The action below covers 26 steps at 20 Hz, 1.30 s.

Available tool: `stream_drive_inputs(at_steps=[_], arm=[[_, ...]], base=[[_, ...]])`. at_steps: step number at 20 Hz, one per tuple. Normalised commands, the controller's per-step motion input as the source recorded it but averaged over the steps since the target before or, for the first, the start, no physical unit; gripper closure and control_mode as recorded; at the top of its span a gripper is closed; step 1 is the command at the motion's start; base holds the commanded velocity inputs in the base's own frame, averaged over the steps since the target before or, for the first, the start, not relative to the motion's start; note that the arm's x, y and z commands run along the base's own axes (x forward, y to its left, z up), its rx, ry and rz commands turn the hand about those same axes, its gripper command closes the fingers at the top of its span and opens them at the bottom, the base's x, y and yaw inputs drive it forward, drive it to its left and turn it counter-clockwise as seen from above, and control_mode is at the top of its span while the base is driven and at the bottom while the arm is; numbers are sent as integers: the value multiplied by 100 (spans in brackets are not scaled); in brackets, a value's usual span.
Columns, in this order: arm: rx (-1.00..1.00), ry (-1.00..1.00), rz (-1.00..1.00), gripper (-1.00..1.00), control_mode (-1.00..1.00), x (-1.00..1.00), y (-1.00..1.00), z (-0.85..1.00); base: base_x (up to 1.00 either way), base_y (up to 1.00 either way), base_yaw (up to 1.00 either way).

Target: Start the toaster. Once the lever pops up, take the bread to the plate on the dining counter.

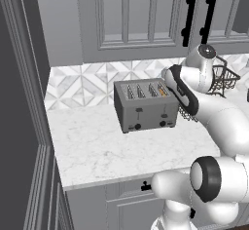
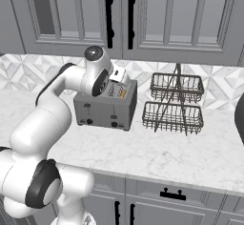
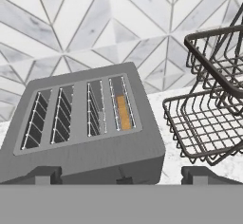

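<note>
The grey four-slot toaster stands on the marble worktop against the tiled backsplash. Its right-hand lever is a small black tab on the front face, also seen from the other side. The bread sits deep in the rightmost slot, showing as a golden strip. My gripper hovers open above the toaster's front right edge, with nothing between its fingers. The plate and the dining counter are out of view.
A two-tier dark wire basket rack stands just right of the toaster. Grey upper cabinets hang above. The worktop ends at a tall dark panel on the left.
</note>
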Motion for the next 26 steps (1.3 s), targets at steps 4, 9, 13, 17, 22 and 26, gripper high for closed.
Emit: stream_drive_inputs(at_steps=[4,9,13,17,22,26], arm=[[0,0,0,-100,-100,0,0,0],[0,0,0,-100,-100,0,0,0],[0,0,0,-100,-100,0,0,0],[0,0,0,-100,-100,0,0,0],[0,0,0,-100,-100,0,0,0],[0,0,0,-100,-100,0,0,0]], base=[[0,0,0],[0,0,0],[0,0,0],[0,0,0],[0,0,0],[0,0,0]])
